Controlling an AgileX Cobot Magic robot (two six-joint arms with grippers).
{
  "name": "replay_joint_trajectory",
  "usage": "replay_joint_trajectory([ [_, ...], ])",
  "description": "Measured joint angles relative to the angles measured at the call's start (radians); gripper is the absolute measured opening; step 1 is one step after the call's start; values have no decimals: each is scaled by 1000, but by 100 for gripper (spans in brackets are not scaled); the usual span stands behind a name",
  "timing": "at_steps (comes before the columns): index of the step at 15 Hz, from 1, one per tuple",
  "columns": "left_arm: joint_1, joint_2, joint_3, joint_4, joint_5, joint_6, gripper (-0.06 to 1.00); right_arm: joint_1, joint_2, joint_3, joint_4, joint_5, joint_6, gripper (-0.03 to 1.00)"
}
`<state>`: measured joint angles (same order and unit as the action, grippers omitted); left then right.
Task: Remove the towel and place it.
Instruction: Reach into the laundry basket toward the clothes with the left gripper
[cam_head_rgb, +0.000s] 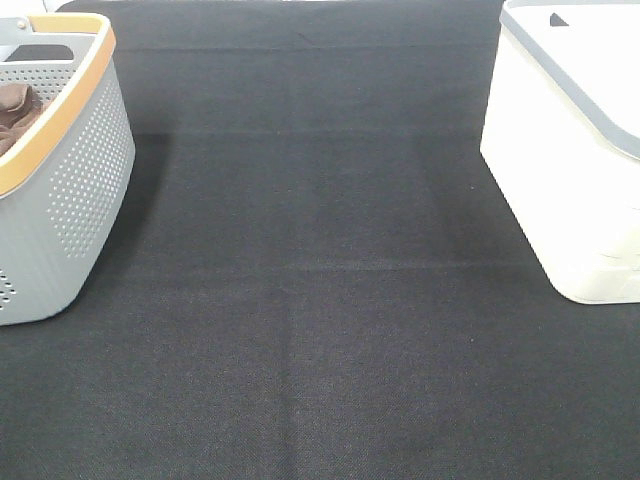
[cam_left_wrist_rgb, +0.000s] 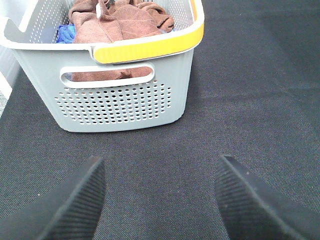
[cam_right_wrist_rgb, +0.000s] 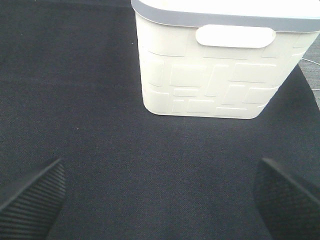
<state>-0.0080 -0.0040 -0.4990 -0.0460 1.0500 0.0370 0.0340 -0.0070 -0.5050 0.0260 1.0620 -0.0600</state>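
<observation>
The reddish-brown towel (cam_left_wrist_rgb: 117, 22) lies bunched inside the grey perforated basket (cam_left_wrist_rgb: 120, 100) with a yellow-orange rim. The heap may hold more than one brown cloth; I cannot tell them apart. In the exterior high view a bit of the brown fabric (cam_head_rgb: 15, 110) shows in the basket (cam_head_rgb: 80, 190) at the far left. My left gripper (cam_left_wrist_rgb: 160, 200) is open and empty, high over the black mat, a short way in front of the basket's handle end. My right gripper (cam_right_wrist_rgb: 160, 200) is open and empty, facing the white bin. Neither gripper shows in the exterior high view.
A white bin (cam_head_rgb: 570, 150) with a grey rim stands at the right; it also shows in the right wrist view (cam_right_wrist_rgb: 215, 65). A blue cloth (cam_left_wrist_rgb: 65, 34) lies in the basket beside the brown fabric. Black mat (cam_head_rgb: 320, 300) covers the table.
</observation>
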Motion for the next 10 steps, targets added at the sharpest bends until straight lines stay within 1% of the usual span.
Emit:
replay_joint_trajectory([
  [10, 0, 0, 0, 0, 0, 0, 61, 0, 0, 0, 0, 0, 0, 96],
])
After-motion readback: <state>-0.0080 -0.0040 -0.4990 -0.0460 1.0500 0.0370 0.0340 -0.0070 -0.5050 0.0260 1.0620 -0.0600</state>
